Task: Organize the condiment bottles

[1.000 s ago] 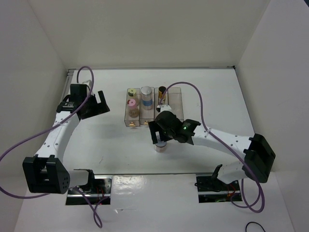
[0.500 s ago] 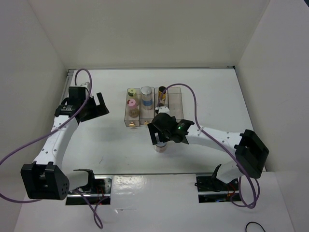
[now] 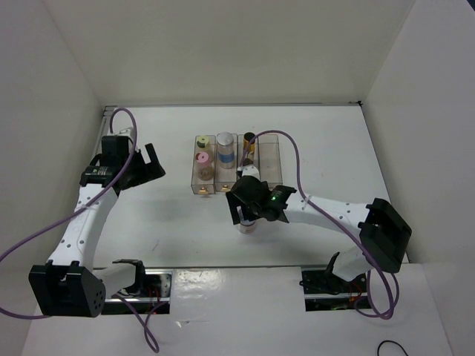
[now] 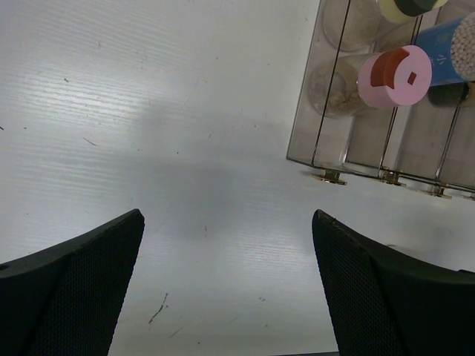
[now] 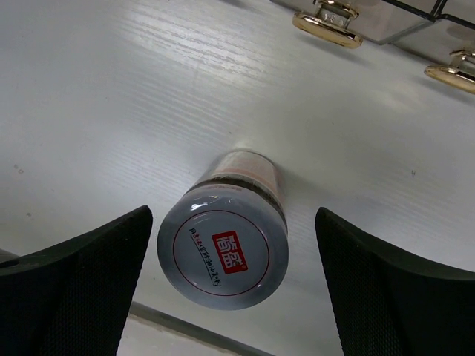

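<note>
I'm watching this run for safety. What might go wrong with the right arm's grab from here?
The silver-lidded jar stands off-centre in the open right gripper, almost against one finger; closing may shove or tip it. The clear bins sit just beyond, so a careless lift could clip their gold handles.

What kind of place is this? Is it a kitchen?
Probably not a kitchen: it looks like a robot test booth. Plain white walls box in a table, two robot arms are bolted to it, and small jars sit in clear bins.
</note>
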You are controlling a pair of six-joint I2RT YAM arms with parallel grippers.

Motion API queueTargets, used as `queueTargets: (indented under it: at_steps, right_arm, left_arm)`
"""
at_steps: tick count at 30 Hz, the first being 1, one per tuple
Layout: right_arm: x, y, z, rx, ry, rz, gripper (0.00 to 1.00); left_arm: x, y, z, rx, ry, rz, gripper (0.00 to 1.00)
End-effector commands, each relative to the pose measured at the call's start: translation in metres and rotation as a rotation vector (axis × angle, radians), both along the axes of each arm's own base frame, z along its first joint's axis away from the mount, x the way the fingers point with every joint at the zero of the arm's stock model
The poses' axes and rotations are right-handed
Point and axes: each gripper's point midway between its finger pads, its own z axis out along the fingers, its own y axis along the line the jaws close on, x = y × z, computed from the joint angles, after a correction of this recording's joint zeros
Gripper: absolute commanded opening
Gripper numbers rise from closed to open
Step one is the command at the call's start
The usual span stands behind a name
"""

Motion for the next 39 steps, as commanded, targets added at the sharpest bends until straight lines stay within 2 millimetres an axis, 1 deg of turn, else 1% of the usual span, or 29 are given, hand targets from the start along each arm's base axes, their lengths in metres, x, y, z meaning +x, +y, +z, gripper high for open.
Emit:
queueTargets:
  at_steps: [1,5,9,10,11,14,15,18,20,23,24,26,27,28,29,31,32,33,34,35,37,38,39]
  right_arm:
    - [-0.001,0.007,-0.001,0.027,-0.002,-0.014,0.93]
    - [-0.003,0.008,-0.001,0.031,0.005,-0.009,0.85]
    - [-0.006,0.008,-0.002,0.028,0.013,-0.007,0.84]
    - [-0.011,0.009,-0.003,0.020,0.018,0.005,0.84]
    - [-0.012,0.007,-0.004,0.016,0.026,-0.003,0.84]
    - [-0.014,0.008,-0.004,0.012,0.019,0.002,0.84]
    - [-0.015,0.006,-0.005,0.004,0.024,0.001,0.81]
    - [-0.018,0.008,-0.008,0.001,0.031,0.003,0.80]
    - [-0.016,0.007,-0.008,-0.003,0.025,-0.002,0.76]
    - [-0.016,0.003,-0.015,-0.035,0.031,-0.008,0.72]
    - [-0.014,0.004,-0.015,-0.044,0.022,-0.006,0.67]
    - [-0.014,0.004,-0.018,-0.051,0.027,-0.006,0.63]
    - [-0.013,0.001,-0.018,-0.065,0.024,-0.011,0.60]
    - [-0.012,0.003,-0.018,-0.064,0.023,-0.011,0.55]
    - [-0.012,0.000,-0.018,-0.079,0.020,-0.017,0.52]
    - [-0.007,0.001,-0.010,-0.064,-0.004,-0.037,0.43]
    - [-0.008,-0.001,-0.007,-0.060,-0.007,-0.037,0.43]
    - [-0.004,0.003,0.000,-0.049,-0.023,-0.043,0.41]
    - [-0.004,-0.001,0.006,-0.052,-0.030,-0.048,0.40]
    - [-0.003,0.000,0.014,-0.038,-0.039,-0.048,0.36]
    - [0.000,0.003,0.037,-0.001,-0.070,-0.056,0.35]
    - [0.004,0.008,0.052,0.036,-0.090,-0.057,0.34]
    - [0.005,0.007,0.062,0.041,-0.108,-0.054,0.34]
  left_arm:
    - [0.000,0.002,0.003,0.000,-0.016,0.016,1.00]
    - [0.000,0.002,0.003,0.000,-0.016,0.016,1.00]
    - [-0.001,0.002,0.006,0.000,-0.026,0.016,1.00]
    - [-0.001,0.002,0.006,0.000,-0.026,0.016,1.00]
    - [-0.003,0.002,0.002,0.000,-0.016,0.016,1.00]
    - [-0.003,0.002,0.002,0.000,-0.016,0.016,1.00]
    - [-0.001,0.001,0.004,-0.007,-0.025,0.010,1.00]
    - [-0.001,0.001,0.004,-0.007,-0.026,0.010,1.00]
    - [-0.002,0.001,0.006,-0.007,-0.035,0.010,1.00]
    - [-0.002,0.001,0.006,-0.007,-0.035,0.010,1.00]
    - [-0.002,0.001,0.006,-0.007,-0.035,0.010,1.00]
    - [-0.002,0.001,0.006,-0.007,-0.035,0.010,1.00]
    - [-0.002,0.001,0.006,-0.007,-0.035,0.010,1.00]
    - [-0.002,0.001,0.006,-0.007,-0.035,0.010,1.00]
    - [-0.002,0.001,0.006,-0.007,-0.035,0.010,1.00]
    - [-0.002,0.001,0.006,-0.007,-0.035,0.010,1.00]
    - [-0.002,0.001,0.006,-0.007,-0.035,0.010,1.00]
    - [-0.002,0.001,0.006,-0.007,-0.035,0.010,1.00]
    - [-0.002,0.001,0.006,-0.007,-0.035,0.010,1.00]
    - [-0.002,0.001,0.006,-0.007,-0.035,0.010,1.00]
    - [-0.002,0.001,0.006,-0.007,-0.035,0.010,1.00]
    - [-0.002,0.001,0.006,-0.007,-0.035,0.010,1.00]
    - [-0.002,0.001,0.006,-0.007,-0.035,0.010,1.00]
